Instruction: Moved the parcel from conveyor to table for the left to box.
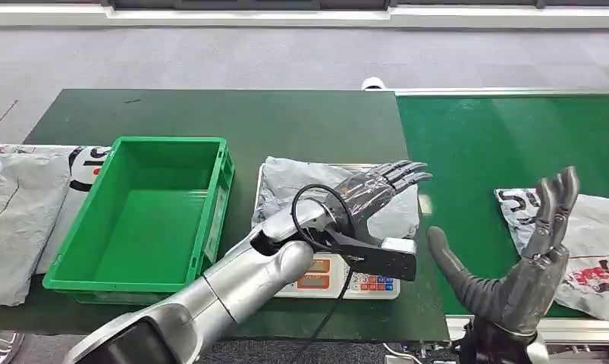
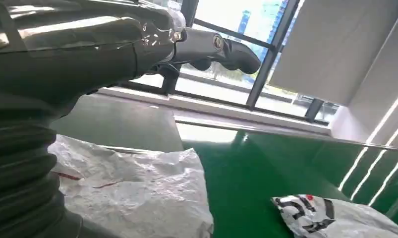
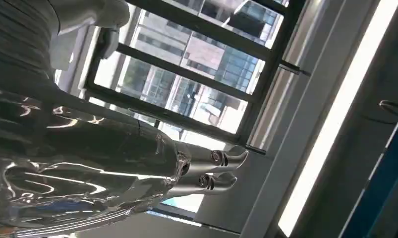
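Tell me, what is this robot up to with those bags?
It is sorting parcels. One grey parcel lies on a scale on the table, and the left robot hand reaches over it with fingers stretched out, holding nothing. The right robot hand is raised and open beside the conveyor, where another parcel waits. The green box next to the scale is empty.

Grey crumpled plastic parcel [image 1: 328, 193] lies flat on the scale [image 1: 346, 282] on the dark green surface [image 1: 210, 114], just right of the green box [image 1: 145, 216], partly hidden under the left hand. Box open-topped, upright. A second grey parcel [image 1: 589, 246] with black and red print lies on the conveyor [image 1: 498, 136], at its near right edge.
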`<action>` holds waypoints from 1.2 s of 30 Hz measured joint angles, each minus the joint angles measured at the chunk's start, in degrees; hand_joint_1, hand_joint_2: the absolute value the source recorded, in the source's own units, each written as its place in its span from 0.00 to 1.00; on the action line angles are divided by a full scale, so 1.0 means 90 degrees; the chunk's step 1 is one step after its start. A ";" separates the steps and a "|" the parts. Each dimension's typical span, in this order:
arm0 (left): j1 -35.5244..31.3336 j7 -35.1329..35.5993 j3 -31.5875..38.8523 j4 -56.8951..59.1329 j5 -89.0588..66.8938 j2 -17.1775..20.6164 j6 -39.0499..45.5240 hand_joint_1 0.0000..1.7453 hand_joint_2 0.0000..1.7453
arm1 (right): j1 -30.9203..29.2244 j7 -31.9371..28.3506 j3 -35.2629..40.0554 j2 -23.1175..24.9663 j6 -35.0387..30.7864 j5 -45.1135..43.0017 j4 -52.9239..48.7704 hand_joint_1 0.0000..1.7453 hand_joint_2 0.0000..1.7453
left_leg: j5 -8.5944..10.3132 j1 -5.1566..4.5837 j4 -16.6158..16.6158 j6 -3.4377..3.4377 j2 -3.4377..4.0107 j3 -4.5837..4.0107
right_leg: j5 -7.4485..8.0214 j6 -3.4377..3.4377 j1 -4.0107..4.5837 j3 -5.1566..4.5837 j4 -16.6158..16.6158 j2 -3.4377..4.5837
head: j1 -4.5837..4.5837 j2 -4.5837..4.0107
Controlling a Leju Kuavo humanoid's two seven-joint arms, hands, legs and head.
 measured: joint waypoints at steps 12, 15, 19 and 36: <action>0.0009 0.0019 0.0058 -0.0080 -0.0002 -0.0002 -0.0085 0.00 0.00 | 0.0173 -0.0017 -0.0019 0.0000 -0.0007 0.0002 -0.0182 0.00 1.00 | 0.0001 0.0000 0.0000 0.0000 0.0003 0.0002 | 0.0000 0.0000 0.0000 0.0001 0.0000 0.0002 | -0.0002 -0.0002; 0.0007 0.0053 0.0058 -0.0087 0.0075 -0.0002 -0.0150 0.00 0.00 | 0.0175 -0.0019 -0.0019 0.0000 -0.0007 -0.0002 -0.0187 0.00 1.00 | 0.0000 0.0000 0.0000 0.0000 0.0003 0.0002 | 0.0000 0.0000 0.0000 0.0000 0.0000 0.0003 | -0.0002 -0.0002; -0.0107 0.0523 0.0000 0.0214 0.0628 -0.0002 -0.0162 0.00 1.00 | 0.0171 -0.0041 -0.0019 0.0000 0.0054 -0.0090 -0.0187 0.00 1.00 | 0.0000 0.0000 0.0000 0.0000 0.0006 0.0003 | 0.0000 0.0000 0.0000 0.0000 0.0000 0.0003 | -0.0002 -0.0002; -0.0715 0.1586 -0.0347 0.2565 0.1651 -0.0002 0.0865 0.00 1.00 | -0.0572 0.0146 -0.0019 -0.0010 0.0316 -0.0056 0.0194 0.00 1.00 | 0.0007 0.0000 0.0000 -0.0001 0.0005 0.0001 | 0.0004 0.0000 0.0000 0.0004 0.0001 0.0012 | -0.0002 -0.0002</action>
